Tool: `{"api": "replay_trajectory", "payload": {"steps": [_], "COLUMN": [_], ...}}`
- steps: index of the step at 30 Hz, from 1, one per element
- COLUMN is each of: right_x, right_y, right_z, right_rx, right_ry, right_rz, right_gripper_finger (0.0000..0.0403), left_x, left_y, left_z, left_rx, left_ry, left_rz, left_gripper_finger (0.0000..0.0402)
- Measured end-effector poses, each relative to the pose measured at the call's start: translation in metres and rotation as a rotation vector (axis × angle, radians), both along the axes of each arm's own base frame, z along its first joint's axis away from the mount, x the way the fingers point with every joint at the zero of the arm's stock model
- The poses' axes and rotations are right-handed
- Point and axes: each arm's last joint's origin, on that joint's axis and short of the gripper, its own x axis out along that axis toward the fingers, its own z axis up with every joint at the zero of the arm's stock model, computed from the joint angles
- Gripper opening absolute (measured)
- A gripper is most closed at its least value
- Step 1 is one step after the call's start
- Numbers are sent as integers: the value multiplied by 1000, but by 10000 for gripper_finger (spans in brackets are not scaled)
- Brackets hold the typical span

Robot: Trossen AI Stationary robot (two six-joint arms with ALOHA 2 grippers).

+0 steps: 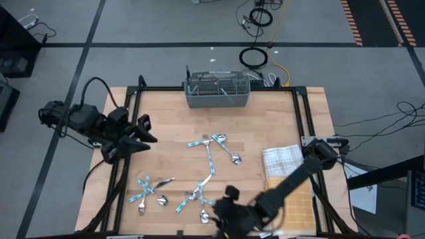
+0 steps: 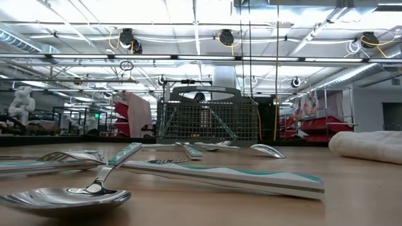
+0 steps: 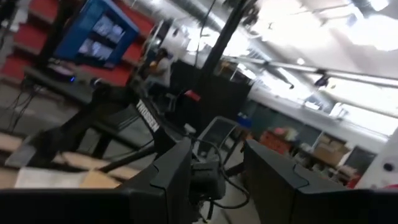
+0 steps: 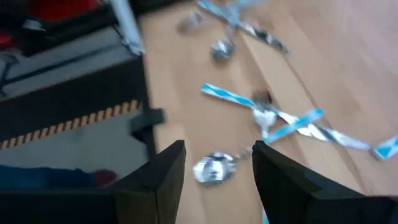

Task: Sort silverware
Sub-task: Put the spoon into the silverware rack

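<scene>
Right gripper hovers fingers apart, empty, above a spoon at the table's front edge; left gripper waits spread and empty at the left rail. Sorting looks barely begun: the blue-handled, silver-headed silverware lies scattered on the wooden table, well apart from the grey wire-mesh caddy.

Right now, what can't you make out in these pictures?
- Caddy contents: high view too small; low view, its mesh hides them.
- Silverware by type: tangled and small from above; right wrist view blurred.
- Right gripper: its fingers are unclear in the high view.
- Left gripper: most of the table out of its wrist view.
</scene>
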Motion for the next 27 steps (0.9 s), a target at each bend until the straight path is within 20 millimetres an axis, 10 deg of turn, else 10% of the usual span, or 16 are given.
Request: {"api": "replay_trajectory", "payload": {"steps": [8,27], "right_x": [45,64], "right_y": [-44,-77], "right_z": [-48,-97], "right_rx": [133,374], "right_ry": [138,297], "right_rz": [-134,-488], "right_gripper_finger": [173,173], "left_x": [-19,-75], "left_y": [4,26], "left_z": [-9,-5], "left_rx": [21,32], "left_ry": [109,30], "left_rz": [-73,-113], "left_gripper_finger": [152,152]}}
